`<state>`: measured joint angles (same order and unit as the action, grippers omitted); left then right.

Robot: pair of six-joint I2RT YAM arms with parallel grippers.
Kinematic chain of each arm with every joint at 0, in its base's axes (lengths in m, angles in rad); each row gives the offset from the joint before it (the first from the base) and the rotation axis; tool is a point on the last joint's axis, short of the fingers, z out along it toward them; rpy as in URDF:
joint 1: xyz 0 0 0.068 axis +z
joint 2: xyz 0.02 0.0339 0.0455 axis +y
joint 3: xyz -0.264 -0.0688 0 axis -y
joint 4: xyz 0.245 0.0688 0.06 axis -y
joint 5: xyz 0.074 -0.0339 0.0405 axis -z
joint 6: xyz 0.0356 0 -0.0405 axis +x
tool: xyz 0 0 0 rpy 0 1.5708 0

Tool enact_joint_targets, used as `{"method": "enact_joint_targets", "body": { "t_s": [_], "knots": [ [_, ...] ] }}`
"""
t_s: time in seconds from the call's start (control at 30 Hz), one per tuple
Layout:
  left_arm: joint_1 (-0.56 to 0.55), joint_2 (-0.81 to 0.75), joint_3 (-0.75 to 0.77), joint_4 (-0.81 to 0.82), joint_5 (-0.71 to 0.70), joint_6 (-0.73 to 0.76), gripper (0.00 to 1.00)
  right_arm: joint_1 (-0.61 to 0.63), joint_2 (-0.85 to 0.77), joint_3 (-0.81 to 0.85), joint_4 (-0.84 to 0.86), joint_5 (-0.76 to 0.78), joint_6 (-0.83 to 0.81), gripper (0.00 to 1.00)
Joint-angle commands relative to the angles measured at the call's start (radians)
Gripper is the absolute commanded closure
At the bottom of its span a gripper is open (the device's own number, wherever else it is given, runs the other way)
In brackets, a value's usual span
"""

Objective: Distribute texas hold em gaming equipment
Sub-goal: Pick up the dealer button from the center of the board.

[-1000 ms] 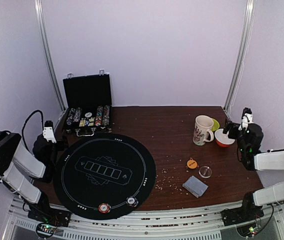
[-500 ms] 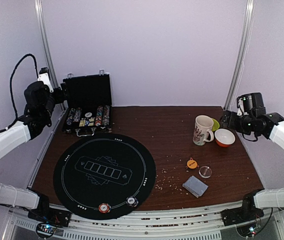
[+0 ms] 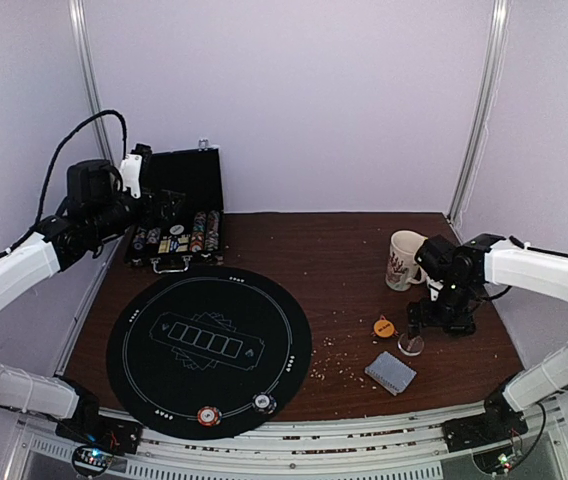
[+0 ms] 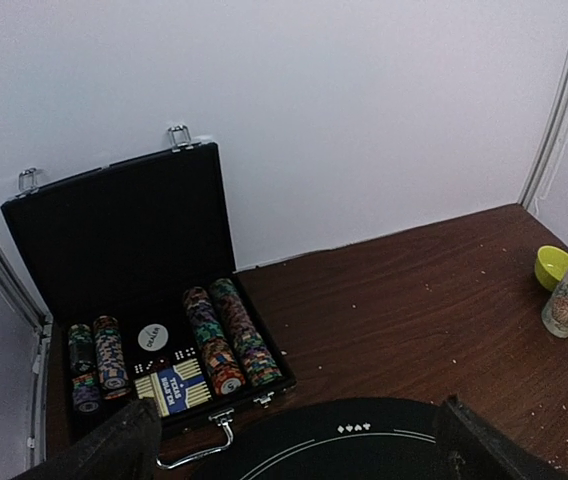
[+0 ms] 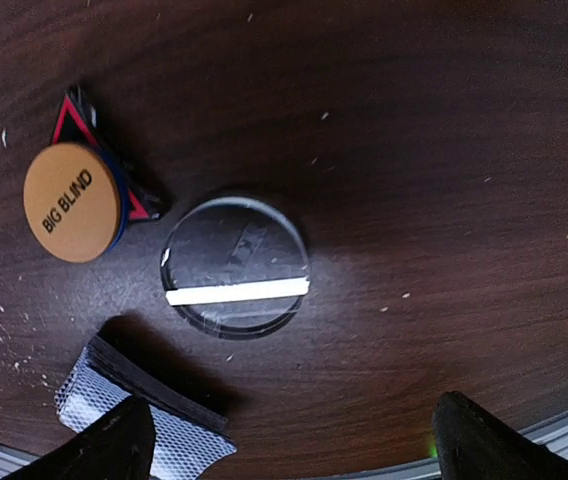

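The dark brown wooden table (image 3: 344,250) stands inside pale lilac walls, with crumbs scattered over it. At far left the left gripper (image 4: 299,440) hangs near the black case (image 4: 114,240), jaws spread wide and gripping nothing. The case stands open against the back wall. Inside are rows of chips, a white disc (image 4: 152,337) that appears to read "DEALER", and a blue box (image 4: 172,385) lettered, as far as legible, "TEXAS HOLD'EM".

In front lies the round black mat (image 3: 209,335), with a red-white chip (image 3: 209,415) and a black-white chip (image 3: 263,403) at its near edge. To the right the white patterned mug (image 3: 402,258) stands upright. Nearer, an orange disc (image 5: 72,202) marked "BIG BLIND" rests on a blue disc (image 5: 120,205). Just beside it lie a clear disc (image 5: 236,265) and the grey-backed card deck (image 5: 144,420). The right gripper (image 5: 294,420) hovers over the clear disc, jaws released and empty.
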<state>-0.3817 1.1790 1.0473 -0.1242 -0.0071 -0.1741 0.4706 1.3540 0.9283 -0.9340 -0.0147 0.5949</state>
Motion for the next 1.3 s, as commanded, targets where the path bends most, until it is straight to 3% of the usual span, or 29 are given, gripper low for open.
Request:
{"method": "enact_joint_targets", "body": {
  "t_s": [0.0,0.5,0.67,0.93,1.27],
  "knots": [
    [-0.008,-0.006,0.006,0.005,0.081,0.007,0.02,0.046,0.042,-0.018,0.042,-0.057,0.039,0.0],
    [-0.008,-0.036,-0.034,-0.012,0.029,0.029,0.02,0.043,0.239,-0.06,0.206,-0.06,-0.035,0.06],
    [-0.007,-0.039,-0.034,-0.025,0.02,0.034,0.02,0.036,0.287,-0.076,0.243,-0.058,-0.046,0.17],
    [-0.008,-0.042,-0.043,-0.031,0.011,0.052,0.02,0.034,0.289,-0.076,0.226,-0.032,-0.038,0.49],
    [-0.007,-0.033,-0.036,-0.029,-0.004,0.067,0.02,0.035,0.195,0.088,0.022,0.113,-0.029,0.58]
  ]
}}
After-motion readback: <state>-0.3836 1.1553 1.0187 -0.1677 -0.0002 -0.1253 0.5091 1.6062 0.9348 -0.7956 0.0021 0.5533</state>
